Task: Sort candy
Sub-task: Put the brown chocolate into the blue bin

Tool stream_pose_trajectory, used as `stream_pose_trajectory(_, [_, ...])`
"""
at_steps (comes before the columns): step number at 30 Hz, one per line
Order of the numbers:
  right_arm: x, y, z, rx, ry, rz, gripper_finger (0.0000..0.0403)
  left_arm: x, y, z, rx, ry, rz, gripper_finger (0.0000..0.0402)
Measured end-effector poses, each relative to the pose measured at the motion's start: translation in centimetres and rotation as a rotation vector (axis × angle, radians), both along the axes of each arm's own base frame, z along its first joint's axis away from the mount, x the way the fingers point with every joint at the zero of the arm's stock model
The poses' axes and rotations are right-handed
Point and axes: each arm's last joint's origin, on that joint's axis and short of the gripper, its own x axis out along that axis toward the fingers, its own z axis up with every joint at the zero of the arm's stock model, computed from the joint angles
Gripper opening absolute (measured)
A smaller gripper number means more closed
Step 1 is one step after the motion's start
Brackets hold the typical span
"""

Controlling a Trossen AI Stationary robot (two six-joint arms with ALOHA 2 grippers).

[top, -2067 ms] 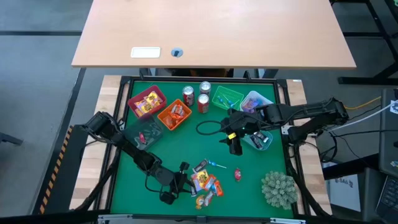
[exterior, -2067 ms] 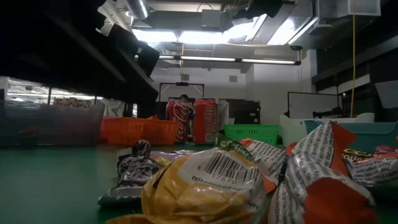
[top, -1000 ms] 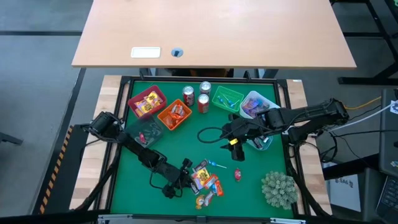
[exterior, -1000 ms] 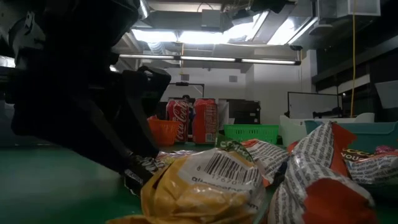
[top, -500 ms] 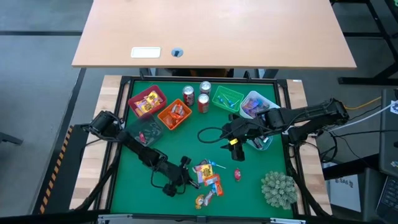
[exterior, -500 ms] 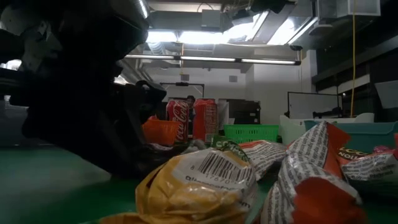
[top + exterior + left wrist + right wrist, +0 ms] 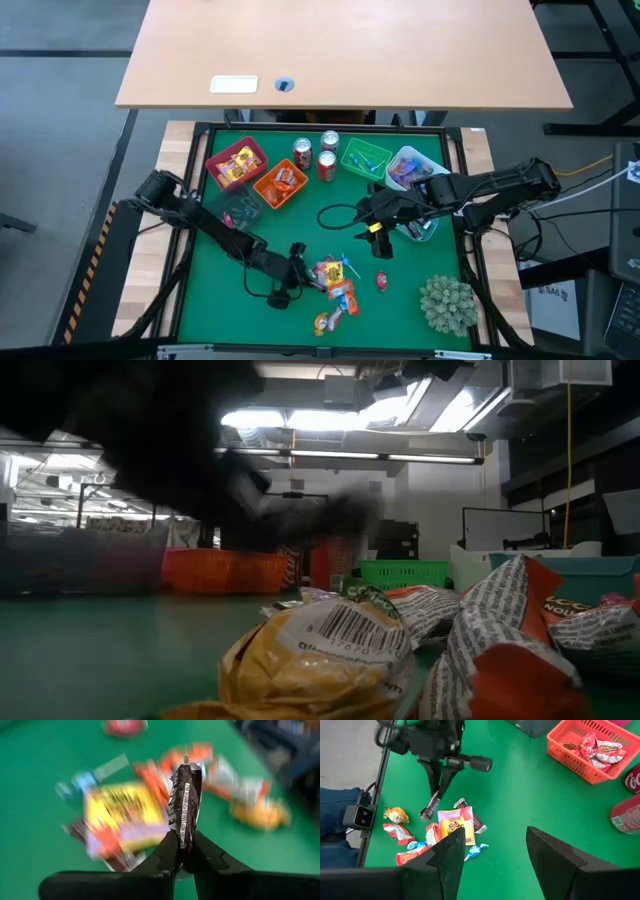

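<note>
A pile of wrapped candy point(image 7: 335, 285) in yellow, orange, red and blue lies on the green mat near the front edge. One red sweet point(image 7: 382, 281) lies apart to its right. My left gripper point(image 7: 299, 268) hangs just left of the pile, shut on a dark-wrapped candy point(image 7: 184, 800). My right gripper point(image 7: 378, 240) hovers high over the middle right of the mat, open and holding nothing point(image 7: 502, 860). My left gripper pinches the dark candy's wrapper near one end point(image 7: 184, 837) between its two fingertips. The fingers slant downward from the table's left. The rest of the candy sticks out past the fingertips point(image 7: 428, 809), and it looks lifted clear of the mat.
Along the far edge stand a pink bin point(image 7: 236, 165), an orange basket point(image 7: 280, 185), soda cans point(image 7: 327, 165), a green basket point(image 7: 363, 157) and a clear bin point(image 7: 405, 165). A grey bin point(image 7: 232, 212) and a spiky plant ball point(image 7: 447, 305) also sit on the mat.
My left gripper has shut on the dark candy at the pile's left edge, then risen and rolled its wrist, taking the candy up off the mat. A few sweets at the pile's left side have been nudged toward the right.
</note>
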Motion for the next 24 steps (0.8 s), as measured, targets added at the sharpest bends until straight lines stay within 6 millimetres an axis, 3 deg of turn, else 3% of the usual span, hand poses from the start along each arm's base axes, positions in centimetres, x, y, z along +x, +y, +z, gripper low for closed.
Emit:
stream_pose_trajectory(9, [0.3, 0.4, -0.3, 0.054, 0.012, -0.016, 0.0209, 1.2, 2.6, 4.2, -0.06, -0.218, 0.209, 0.0029])
stream_pose_trajectory(24, [2.9, 1.7, -2.9, -0.02, 0.031, 0.039, 0.0209, 3.0, 6.3, 6.5, -0.137, -0.448, 0.352, 0.003])
